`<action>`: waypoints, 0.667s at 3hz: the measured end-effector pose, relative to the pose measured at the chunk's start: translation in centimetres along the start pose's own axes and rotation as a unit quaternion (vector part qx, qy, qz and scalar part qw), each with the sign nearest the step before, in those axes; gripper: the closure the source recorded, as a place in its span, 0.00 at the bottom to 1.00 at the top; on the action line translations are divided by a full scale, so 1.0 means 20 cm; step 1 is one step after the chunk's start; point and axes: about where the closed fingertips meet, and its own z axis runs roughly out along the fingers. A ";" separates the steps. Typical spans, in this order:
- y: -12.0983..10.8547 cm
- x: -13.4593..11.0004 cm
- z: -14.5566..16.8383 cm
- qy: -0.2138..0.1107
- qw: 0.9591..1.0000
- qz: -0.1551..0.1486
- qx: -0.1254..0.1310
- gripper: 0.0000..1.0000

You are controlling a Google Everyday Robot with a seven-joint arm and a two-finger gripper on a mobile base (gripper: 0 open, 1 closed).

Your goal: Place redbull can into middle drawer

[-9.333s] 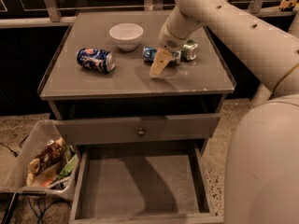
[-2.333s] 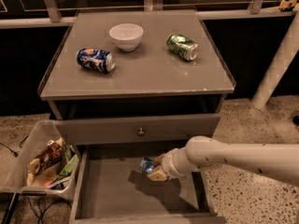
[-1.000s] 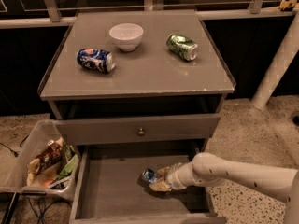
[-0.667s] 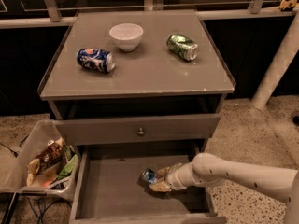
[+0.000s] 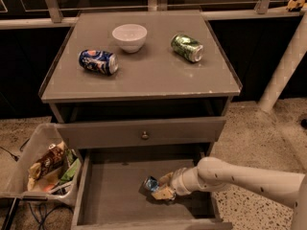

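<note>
The redbull can [image 5: 151,183], slim, light blue and silver, lies on its side on the floor of the open middle drawer [image 5: 115,195], near the middle. My gripper [image 5: 163,188] reaches in from the right on a cream arm and sits right at the can, its fingers around the can's right end. The can rests low against the drawer floor.
On the cabinet top stand a white bowl [image 5: 129,36], a fat dark-blue can [image 5: 98,62] on its side and a green can [image 5: 187,47] on its side. A shut drawer front with a round knob [image 5: 144,134] is above the open drawer. A bin of snacks [image 5: 48,166] stands at the left.
The gripper with the can has come down from the cabinet top into the drawer over the last seconds; in the last second almost nothing has moved.
</note>
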 end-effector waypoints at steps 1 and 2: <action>0.00 0.00 0.00 0.000 1.000 0.000 0.000 0.11; 0.00 0.00 0.00 0.000 1.000 0.000 0.000 0.00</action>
